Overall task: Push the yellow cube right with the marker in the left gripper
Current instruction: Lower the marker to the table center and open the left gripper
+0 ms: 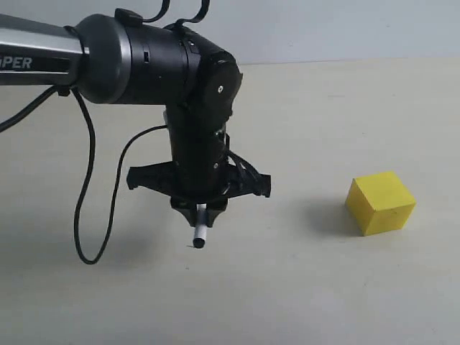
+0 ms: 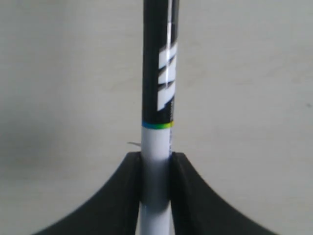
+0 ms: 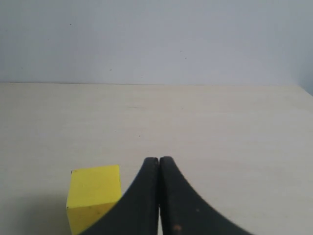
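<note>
Clamped in left gripper point(image 1: 201, 208): marker point(image 1: 200, 233), pointing down at beige desk point(image 1: 302, 287); yellow cube point(image 1: 381, 203) well apart, rightward; right gripper point(image 3: 159, 166) closed, empty.

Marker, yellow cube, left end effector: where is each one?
marker point(image 2: 157, 73), left wrist view, black printed part.
yellow cube point(image 1: 379, 190), exterior view, top face.
left end effector point(image 2: 156, 159), left wrist view, between fingertips.

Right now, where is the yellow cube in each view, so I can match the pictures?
Exterior: cube on the table's right side, apart from the marker.
Left wrist: not in it.
Right wrist: cube close beside the shut right gripper.
Shared landmark: the pale table, in all three views.
</note>
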You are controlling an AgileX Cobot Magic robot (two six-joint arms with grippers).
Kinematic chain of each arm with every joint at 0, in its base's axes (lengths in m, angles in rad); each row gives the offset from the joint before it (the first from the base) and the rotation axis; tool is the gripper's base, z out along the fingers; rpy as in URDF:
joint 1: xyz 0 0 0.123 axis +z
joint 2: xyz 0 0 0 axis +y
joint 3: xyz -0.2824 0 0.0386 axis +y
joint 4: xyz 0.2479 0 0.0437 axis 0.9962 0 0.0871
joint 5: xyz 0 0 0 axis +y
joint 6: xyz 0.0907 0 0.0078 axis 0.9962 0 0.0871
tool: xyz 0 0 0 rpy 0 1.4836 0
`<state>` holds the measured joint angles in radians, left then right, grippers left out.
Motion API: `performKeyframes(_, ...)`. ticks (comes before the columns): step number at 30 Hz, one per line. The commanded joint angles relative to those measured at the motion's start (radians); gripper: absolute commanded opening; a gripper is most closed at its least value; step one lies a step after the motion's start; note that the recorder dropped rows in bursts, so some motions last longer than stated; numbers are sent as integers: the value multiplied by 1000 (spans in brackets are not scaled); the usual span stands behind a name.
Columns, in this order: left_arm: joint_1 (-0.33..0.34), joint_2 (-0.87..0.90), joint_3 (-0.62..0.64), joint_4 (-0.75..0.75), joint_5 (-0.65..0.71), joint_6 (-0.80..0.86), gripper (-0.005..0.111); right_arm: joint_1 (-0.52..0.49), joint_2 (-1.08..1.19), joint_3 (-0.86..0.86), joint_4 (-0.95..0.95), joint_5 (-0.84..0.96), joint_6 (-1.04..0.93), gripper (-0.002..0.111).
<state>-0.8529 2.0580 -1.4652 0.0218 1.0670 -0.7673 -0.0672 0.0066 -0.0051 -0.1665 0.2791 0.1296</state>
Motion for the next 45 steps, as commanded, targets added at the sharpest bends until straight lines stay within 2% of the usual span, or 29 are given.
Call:
performKeyframes(1, 5, -3, -4, -45, -70, -13, 0, 4, -7, 5, -1, -13, 4, 0)
performKeyframes(8, 6, -1, -4, -32, -167, -147, 0, 4, -7, 5, -1, -13, 4, 0)
performKeyframes(14, 9, 30, -4, -22, -263, -160, 0, 4, -7, 5, -1, -13, 4, 0)
performKeyframes(24, 54, 94, -4, -35, -235, -151, 1, 4, -7, 5, -1, -13, 4, 0)
performKeyframes(26, 54, 94, -4, -35, -235, -129, 10, 4, -7, 5, -1, -13, 4, 0)
performKeyframes(29, 54, 94, -4, -35, -230, -124, 32, 4, -7, 5, -1, -13, 4, 0)
performKeyframes(31, 54, 94, -4, -35, -230, -124, 40, 4, -7, 5, -1, -13, 4, 0)
performKeyframes(45, 54, 94, -4, -35, -236, -101, 41, 4, -7, 5, -1, -13, 4, 0)
